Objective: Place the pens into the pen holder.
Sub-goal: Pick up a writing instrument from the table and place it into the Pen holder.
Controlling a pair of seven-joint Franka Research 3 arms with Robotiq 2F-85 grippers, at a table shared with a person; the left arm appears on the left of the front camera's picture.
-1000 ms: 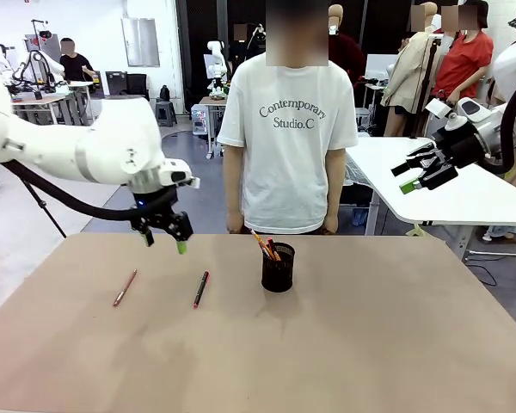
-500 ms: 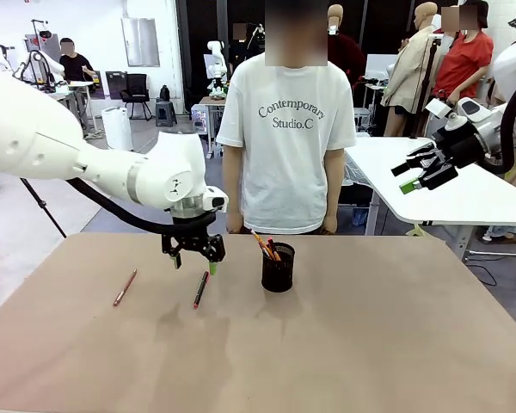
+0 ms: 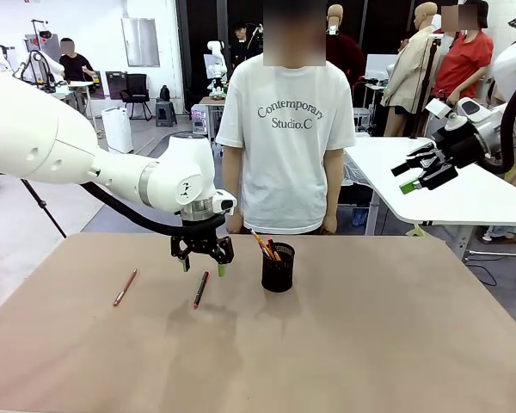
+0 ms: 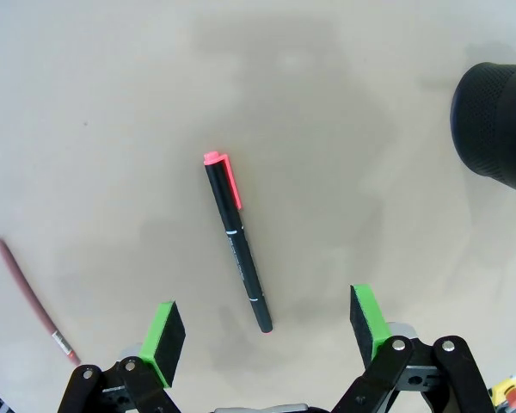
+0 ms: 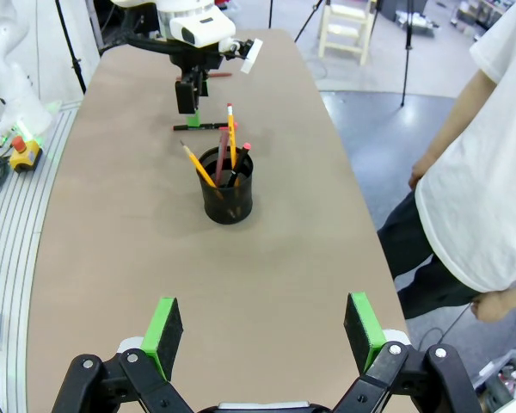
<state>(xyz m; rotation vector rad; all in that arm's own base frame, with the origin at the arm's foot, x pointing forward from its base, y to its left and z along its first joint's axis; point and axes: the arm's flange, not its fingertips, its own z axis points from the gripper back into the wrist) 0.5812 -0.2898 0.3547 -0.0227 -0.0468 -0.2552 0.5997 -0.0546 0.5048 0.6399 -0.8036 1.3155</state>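
Left gripper point(image 3: 203, 268) has swung right, now wide open and empty over a pen.

Off to its left the copper-brown pen point(image 3: 125, 287) lies on the table point(image 3: 370, 344). Just below its spread fingers lies the black pen point(image 4: 238, 245), slim, with a red cap and clip. To its right stands the black mesh pen holder point(image 3: 278, 268), with yellow pencils point(image 5: 228, 155) leaning inside. Far right, the right gripper point(image 3: 406, 177) hangs raised, open, holding nothing.

The white T-shirt point(image 3: 285, 129) reads "Contemporary Studio.C" in dark letters across the chest. The black pen point(image 4: 238, 249) bears thin white marks, too small to read.
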